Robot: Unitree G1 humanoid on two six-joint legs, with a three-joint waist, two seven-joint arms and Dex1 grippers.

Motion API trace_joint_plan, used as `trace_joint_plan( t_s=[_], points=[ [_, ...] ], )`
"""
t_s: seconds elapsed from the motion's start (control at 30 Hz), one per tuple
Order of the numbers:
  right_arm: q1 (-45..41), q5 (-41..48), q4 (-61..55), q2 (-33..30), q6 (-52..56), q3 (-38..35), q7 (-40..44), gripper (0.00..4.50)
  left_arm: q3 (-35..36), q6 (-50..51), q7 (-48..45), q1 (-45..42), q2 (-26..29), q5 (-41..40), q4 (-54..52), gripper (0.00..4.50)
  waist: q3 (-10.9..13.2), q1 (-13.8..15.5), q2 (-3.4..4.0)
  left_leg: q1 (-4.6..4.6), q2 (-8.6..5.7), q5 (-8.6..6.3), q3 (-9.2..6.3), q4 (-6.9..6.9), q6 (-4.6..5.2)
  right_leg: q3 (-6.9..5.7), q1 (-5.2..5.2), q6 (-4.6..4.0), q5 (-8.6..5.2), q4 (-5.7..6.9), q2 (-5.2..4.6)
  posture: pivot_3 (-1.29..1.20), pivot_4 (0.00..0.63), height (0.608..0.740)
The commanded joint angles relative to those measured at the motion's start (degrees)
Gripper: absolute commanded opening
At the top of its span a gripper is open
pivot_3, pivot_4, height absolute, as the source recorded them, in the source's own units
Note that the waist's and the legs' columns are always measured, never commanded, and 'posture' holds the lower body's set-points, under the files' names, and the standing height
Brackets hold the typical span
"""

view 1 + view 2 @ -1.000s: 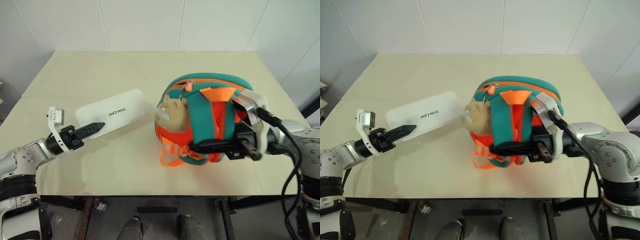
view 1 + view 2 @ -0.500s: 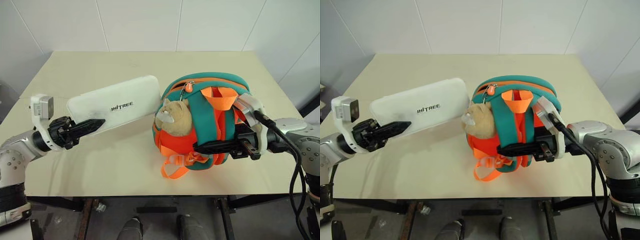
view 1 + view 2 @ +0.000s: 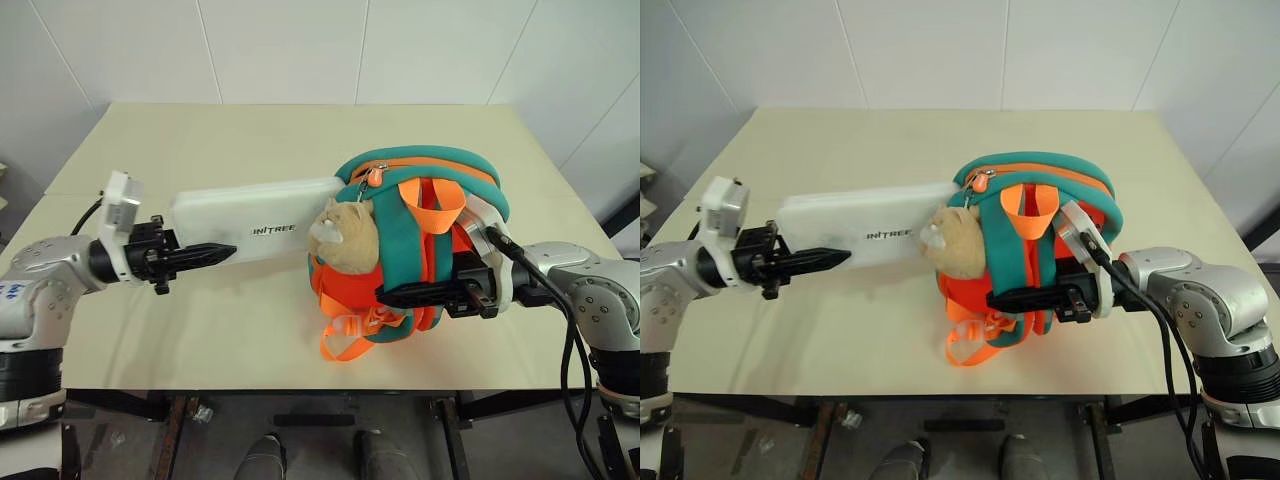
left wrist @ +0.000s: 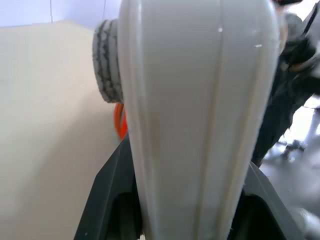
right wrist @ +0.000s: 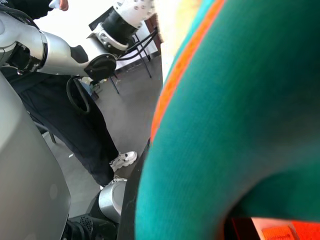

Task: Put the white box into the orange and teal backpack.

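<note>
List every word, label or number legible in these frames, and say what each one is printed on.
"INITREE" (the opening letters are unclear): small dark lettering on the side of the flat, elongated translucent-white plastic box, held off the table by the left gripper.
The orange and teal backpack, its tan plush charm and the right gripper: no text visible.

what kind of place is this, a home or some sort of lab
Most likely a robot test room or lab: a plain beige table on a metal frame, bare white panelled walls, and another robot arm beside a standing person.
</note>
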Motion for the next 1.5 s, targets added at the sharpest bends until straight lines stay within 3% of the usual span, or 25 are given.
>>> trace_joint_plan(
  t_s=[0.03,0.43,0.63,0.8,0.87,1.17,1.5],
  points=[
    [-1.4,-0.1,-0.7,0.5,-1.0,-0.1,0.7,0.02,-5.0,-2.4,1.0,-6.8,-1.0,5.1,2.3,1.37,0.0,0.0,-0.01,-0.02,0.00,0.00,-0.01,0.02,0.01,-0.01,0.00,0.01,0.01,0.00,0.01,0.00,0.150,0.740],
    [-1.1,-0.5,-1.2,1.0,-1.3,-0.1,0.3,0.02,-14.8,-1.7,-2.4,-19.2,-10.9,8.0,5.8,1.37,0.0,-0.2,-0.01,-0.05,0.00,-0.02,-0.01,0.09,0.04,0.01,-0.04,0.07,0.01,0.09,0.03,0.00,0.150,0.740],
    [-0.6,-0.3,-2.4,1.7,-1.1,-0.3,-0.6,0.02,-20.1,-7.0,-2.9,-25.9,-19.7,14.0,17.4,1.37,0.0,0.0,-0.01,-0.17,-0.03,-0.04,-0.04,0.35,0.07,-0.01,-0.02,0.15,0.05,0.11,0.04,0.00,0.150,0.740],
    [-0.4,0.0,-3.1,2.2,-1.0,-0.5,-1.5,0.02,-20.0,-8.9,-2.4,-28.8,-22.8,16.5,22.8,1.37,0.0,-0.3,-0.01,-0.24,-0.04,-0.05,-0.03,0.38,0.10,0.01,-0.07,0.20,0.07,0.10,0.03,0.00,0.150,0.740],
    [0.1,0.2,-3.4,2.2,-1.0,-0.7,-1.8,0.00,-20.0,-8.8,-2.6,-28.5,-23.1,17.1,22.8,2.10,0.0,-0.3,-0.01,-0.22,-0.02,-0.06,-0.04,0.35,0.11,0.01,-0.10,0.18,0.06,0.13,0.05,0.00,0.150,0.740],
    [0.5,0.4,-3.4,2.3,-1.2,-0.8,-2.6,0.00,-17.3,-6.7,-3.3,-24.7,-20.5,15.6,15.5,4.49,0.0,-0.2,-0.01,-0.23,-0.03,-0.05,-0.06,0.41,0.11,0.01,-0.07,0.20,0.07,0.14,0.04,0.00,0.150,0.740],
    [0.3,-1.8,-1.5,2.4,-2.9,0.2,-1.1,0.00,-13.3,-10.7,-14.0,-19.0,-8.4,13.1,10.6,4.49,0.0,-0.2,-0.01,-0.21,-0.01,-0.05,-0.05,0.38,0.11,0.02,-0.08,0.17,0.06,0.15,0.06,0.00,0.150,0.740]
  ],
)
